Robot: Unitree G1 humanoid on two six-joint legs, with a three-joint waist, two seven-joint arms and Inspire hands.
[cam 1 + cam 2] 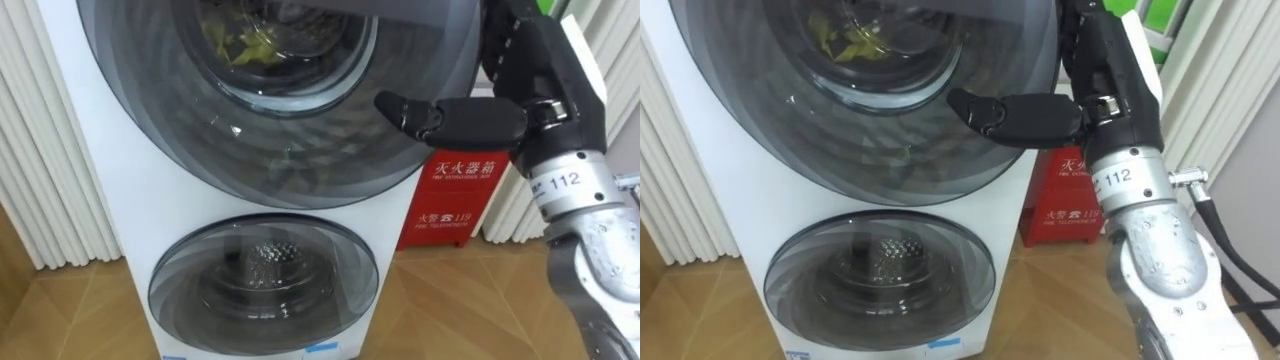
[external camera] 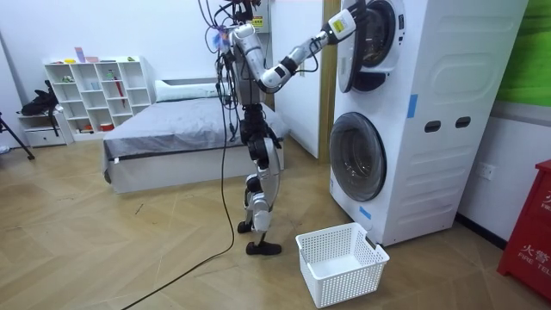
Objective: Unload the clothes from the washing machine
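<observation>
A yellow-green cloth [image 1: 245, 40] lies in the upper drum and shows through the round glass of the upper door [image 1: 300, 160] of the white stacked washing machine [image 2: 430, 129]. My right hand [image 1: 530, 70] is at that door's right edge, and its thumb [image 1: 450, 115] lies straight across the door's dark rim. The fingers run up out of the eye views. In the room view the upper door [image 2: 353, 43] stands slightly ajar with the hand [image 2: 331, 33] on it. I stand upright facing the machine, arm raised.
The lower door [image 1: 265, 285] is closed. A red box [image 1: 455, 200] stands on the floor to the right of the machine. A white laundry basket [image 2: 340, 258] sits on the floor before the lower door, near my feet. A bed [image 2: 172, 129] and a shelf [image 2: 90, 95] are behind me.
</observation>
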